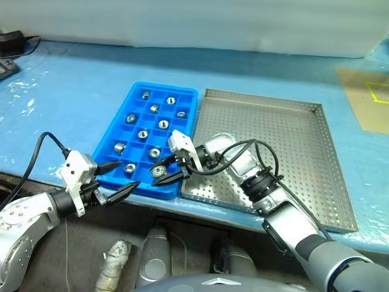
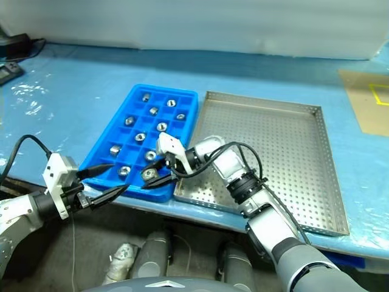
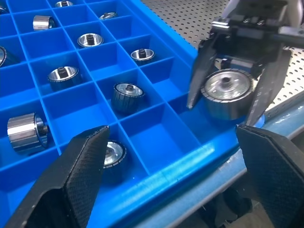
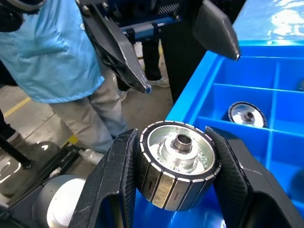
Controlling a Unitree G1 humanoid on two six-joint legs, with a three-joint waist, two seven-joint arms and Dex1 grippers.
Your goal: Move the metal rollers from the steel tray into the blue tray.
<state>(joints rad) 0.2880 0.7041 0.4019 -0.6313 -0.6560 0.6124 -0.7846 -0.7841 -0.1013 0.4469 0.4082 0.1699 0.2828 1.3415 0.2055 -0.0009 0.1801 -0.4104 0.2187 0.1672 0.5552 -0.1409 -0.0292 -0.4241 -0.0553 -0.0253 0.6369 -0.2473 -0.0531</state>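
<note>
Steel roller (image 4: 178, 164) clamped in right gripper (image 1: 171, 170) jaws over blue tray (image 1: 182, 182); left gripper (image 1: 119, 177) jaws wide.

A blue plastic sheet (image 1: 79, 91) covers the tabletop. A black cable (image 1: 21, 45) lies at its far left corner. A person in a light blue coat (image 4: 47, 52) stands nearby.

Blue-covered table (image 1: 79, 91) bears blue tray (image 1: 185, 97) beside steel tray (image 1: 273, 152).

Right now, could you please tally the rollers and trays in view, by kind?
metal rollers: 12 (11 in the blue tray, 1 held by the right gripper)
blue tray: 1
steel tray: 1
Total: 14
</note>
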